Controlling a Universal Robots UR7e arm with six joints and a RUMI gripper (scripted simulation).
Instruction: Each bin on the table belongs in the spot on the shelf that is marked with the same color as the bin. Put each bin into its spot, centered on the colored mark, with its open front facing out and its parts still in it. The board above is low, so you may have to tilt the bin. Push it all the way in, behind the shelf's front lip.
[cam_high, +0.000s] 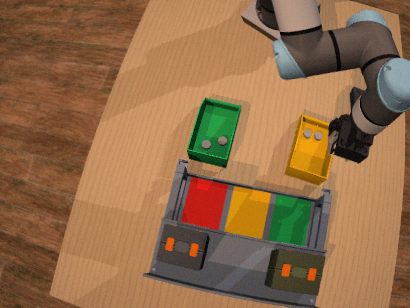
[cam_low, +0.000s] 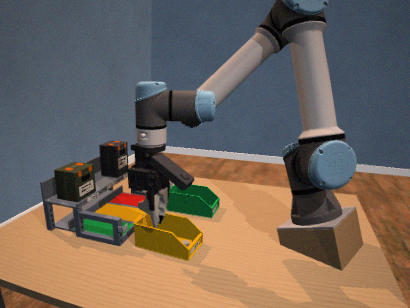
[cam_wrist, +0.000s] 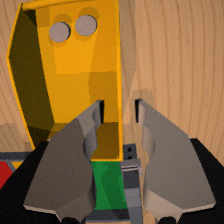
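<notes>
The yellow bin stands on the table, its low open front towards the robot base, with two grey round parts inside. My gripper points down at the bin's side wall. Its fingers are a little apart, one on each side of the wall's line, with visible gaps; nothing is gripped. The green bin stands apart with two round parts. The shelf has red, yellow and green marks, all without bins.
A dark case and an olive case stand on the shelf's upper board, over the back of the marked level. Side frames bound the shelf. The robot's base block stands at the opposite side of the table.
</notes>
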